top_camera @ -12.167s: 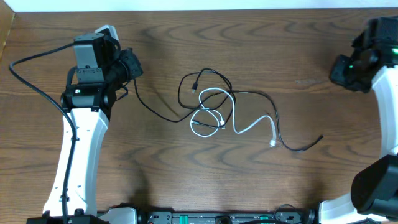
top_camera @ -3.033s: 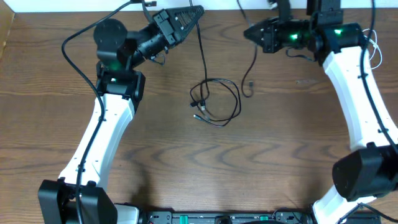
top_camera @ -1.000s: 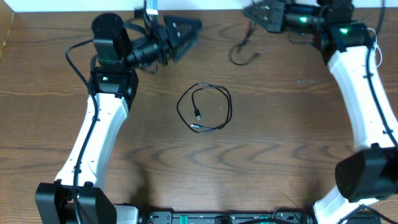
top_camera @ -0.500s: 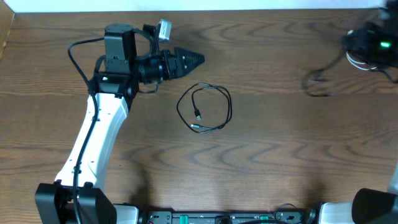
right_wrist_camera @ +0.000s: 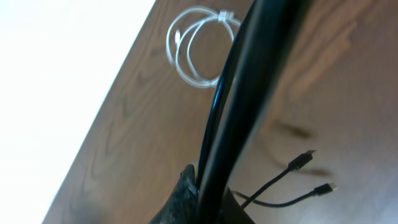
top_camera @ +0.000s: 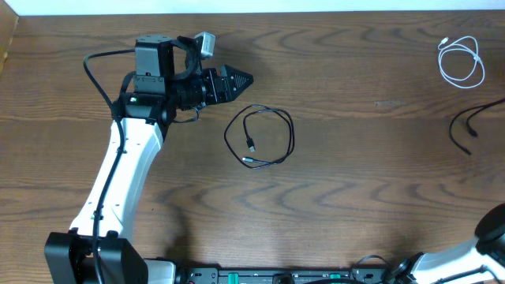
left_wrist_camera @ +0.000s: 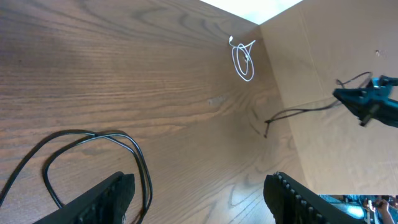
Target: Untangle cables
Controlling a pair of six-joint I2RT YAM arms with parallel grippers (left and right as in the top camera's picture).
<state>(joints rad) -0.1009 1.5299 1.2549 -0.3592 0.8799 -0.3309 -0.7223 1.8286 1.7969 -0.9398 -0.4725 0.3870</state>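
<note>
One black cable (top_camera: 260, 138) lies in a loose loop at the table's middle; the left wrist view shows it (left_wrist_camera: 93, 155) just ahead of the fingers. My left gripper (top_camera: 243, 79) (left_wrist_camera: 199, 182) hovers beside it, open and holding nothing. A white cable (top_camera: 461, 63) (right_wrist_camera: 196, 53) lies coiled at the far right. A second black cable (top_camera: 472, 126) (left_wrist_camera: 298, 112) hangs at the right edge, its plug ends (right_wrist_camera: 305, 158) dangling. My right gripper (right_wrist_camera: 208, 186) is shut on it; it is outside the overhead view but shows in the left wrist view (left_wrist_camera: 341, 95).
A cardboard wall (left_wrist_camera: 336, 50) stands past the table's right end. The table's far edge (top_camera: 252, 11) runs along the top. My left arm (top_camera: 118, 181) stretches over the left half of the wood.
My right arm swung out of the overhead view, carrying the black cable to the right edge. The white cable now lies coiled at far right. The left gripper moved to the right.
</note>
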